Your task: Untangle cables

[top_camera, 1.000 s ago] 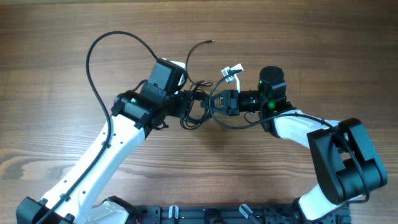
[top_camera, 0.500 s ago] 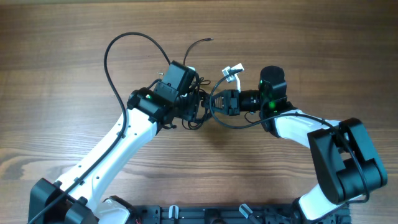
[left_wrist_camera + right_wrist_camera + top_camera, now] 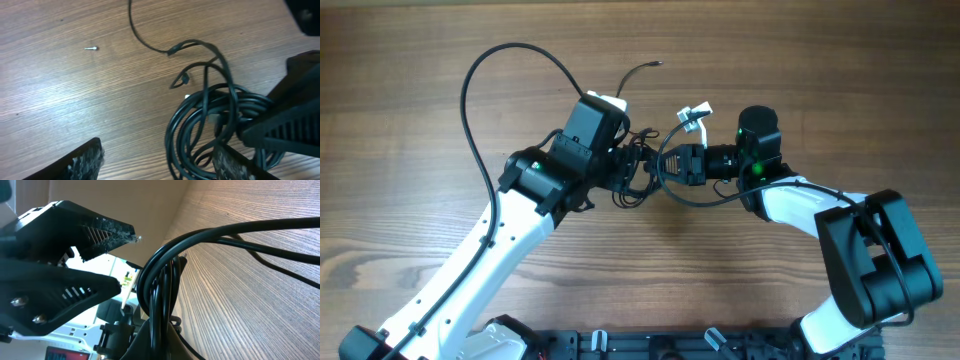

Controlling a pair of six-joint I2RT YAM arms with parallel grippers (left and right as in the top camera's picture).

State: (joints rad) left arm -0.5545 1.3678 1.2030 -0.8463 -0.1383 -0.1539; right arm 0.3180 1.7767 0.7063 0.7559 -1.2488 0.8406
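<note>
While wide open, left gripper [image 3: 157, 161] at one bundle of cables [image 3: 157, 280], right gripper [image 3: 668, 165] clamped on it.

The table [image 3: 420, 60] was wood-grained and matt, with a faint sheen where light fell on it. The cables [image 3: 210, 115] looked like smooth black rubbery plastic, slightly glossy. Up and to the left of the cables, a tiny bit [image 3: 91, 48] shone like metal. The left gripper [image 3: 159, 159] was black plastic, its pads [image 3: 86, 160] rough, gritty and scuffed grey. The right gripper [image 3: 656, 167], at the cables, was matt black ribbed plastic. The arm shells [image 3: 490, 250] were smooth, glossy white plastic.
</note>
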